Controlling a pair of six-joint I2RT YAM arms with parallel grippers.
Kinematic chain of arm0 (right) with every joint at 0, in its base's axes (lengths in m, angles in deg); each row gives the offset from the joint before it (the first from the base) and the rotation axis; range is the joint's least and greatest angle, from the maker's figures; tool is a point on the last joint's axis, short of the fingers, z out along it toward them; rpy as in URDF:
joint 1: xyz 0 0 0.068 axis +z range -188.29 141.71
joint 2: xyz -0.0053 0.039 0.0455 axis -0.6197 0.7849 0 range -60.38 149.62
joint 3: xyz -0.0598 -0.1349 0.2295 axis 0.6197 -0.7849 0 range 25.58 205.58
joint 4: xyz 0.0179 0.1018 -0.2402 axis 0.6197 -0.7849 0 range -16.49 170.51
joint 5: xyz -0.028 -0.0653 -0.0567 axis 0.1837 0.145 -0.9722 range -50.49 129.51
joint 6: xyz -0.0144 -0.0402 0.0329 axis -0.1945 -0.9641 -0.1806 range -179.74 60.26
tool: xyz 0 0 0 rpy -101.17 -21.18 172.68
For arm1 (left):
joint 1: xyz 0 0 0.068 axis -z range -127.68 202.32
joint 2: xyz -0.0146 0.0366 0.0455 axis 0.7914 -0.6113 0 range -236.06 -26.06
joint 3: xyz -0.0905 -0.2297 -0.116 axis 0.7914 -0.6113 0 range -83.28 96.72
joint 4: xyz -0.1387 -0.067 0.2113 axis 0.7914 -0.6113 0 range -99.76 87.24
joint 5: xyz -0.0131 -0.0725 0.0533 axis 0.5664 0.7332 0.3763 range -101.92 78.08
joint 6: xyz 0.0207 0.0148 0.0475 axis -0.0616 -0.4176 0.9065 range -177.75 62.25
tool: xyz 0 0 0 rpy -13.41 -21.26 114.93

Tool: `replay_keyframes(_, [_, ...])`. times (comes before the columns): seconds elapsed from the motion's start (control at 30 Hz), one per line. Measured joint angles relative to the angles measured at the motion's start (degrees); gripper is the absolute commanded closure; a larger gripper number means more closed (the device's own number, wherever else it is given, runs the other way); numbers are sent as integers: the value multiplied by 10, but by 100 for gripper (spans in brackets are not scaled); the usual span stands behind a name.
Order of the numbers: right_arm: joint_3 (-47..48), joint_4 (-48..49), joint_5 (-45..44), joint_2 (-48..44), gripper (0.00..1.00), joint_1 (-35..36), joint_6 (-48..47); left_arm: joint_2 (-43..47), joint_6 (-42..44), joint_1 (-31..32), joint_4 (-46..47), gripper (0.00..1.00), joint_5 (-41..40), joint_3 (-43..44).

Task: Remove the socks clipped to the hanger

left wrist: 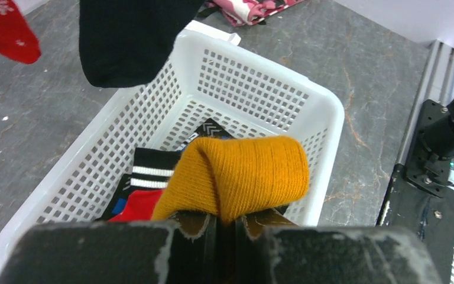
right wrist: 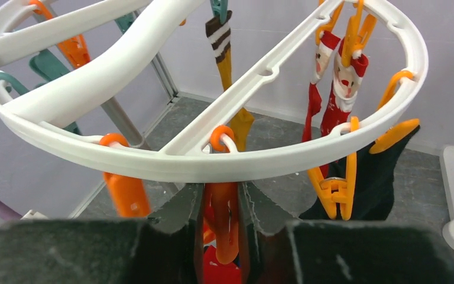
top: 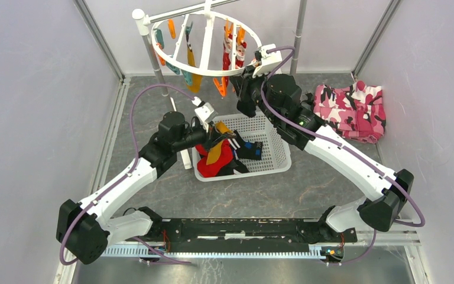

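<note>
From above, the left tool (top: pixel 217 135) hangs over the white basket (top: pixel 275 136), pinching a mustard sock (top: pixel 217 151) whose free end droops among the socks lying beneath it. The right tool (top: pixel 239 86) reaches up to the near rim of the hanger (top: pixel 210 72), and the pink camouflage cloth (top: pixel 352 109) lies well off to its outer side on the tabletop (top: pixel 242 195). Two steps look to be in hand at once: dropping one freed sock and letting go of an emptied clip. The left wrist view shows what the top view cannot: the fingers are pressed together on a fold of the mustard sock. The basket is straight below, a striped black sock (left wrist: pixel 151 171) and a red sock (left wrist: pixel 139 207) lie in it, and a plain black sock (left wrist: pixel 130 35) hangs ahead and above. The next move here calls only for spreading the fingers. Only the right wrist view shows the right tool easing open around an orange clip (right wrist: pixel 221 225) just under the ring. A scrap of red shows below the clip, a sock lying in the basket, and two Santa socks (right wrist: pixel 343 100) hang beyond. That clip is empty and wants no more squeezing.
</note>
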Motion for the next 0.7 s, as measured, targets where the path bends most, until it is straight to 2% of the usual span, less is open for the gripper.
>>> replay_keyframes(0.03, [0,3,5,0,88,0,1,0,0,0,0,95,-5,-1])
replay_keyframes(0.07, [0,3,7,0,83,0,1,0,2,0,0,94,-11,-1])
replay_keyframes(0.13, [0,1,13,0,63,0,1,0,7,0,0,84,-21,-1])
replay_keyframes(0.17, [0,-1,17,0,53,0,1,0,9,0,0,72,-27,-1])
replay_keyframes(0.23, [0,-9,26,-2,32,0,3,0,16,0,0,42,-37,-1])
replay_keyframes(0.37, [-51,-18,37,-41,20,0,-1,1,34,0,0,1,-50,-3])
replay_keyframes(0.53, [-155,-45,29,-137,17,-16,0,6,36,0,-1,0,-59,-12])
replay_keyframes(0.7, [-184,-43,34,-152,16,-102,-8,10,36,0,-1,0,-58,-13])
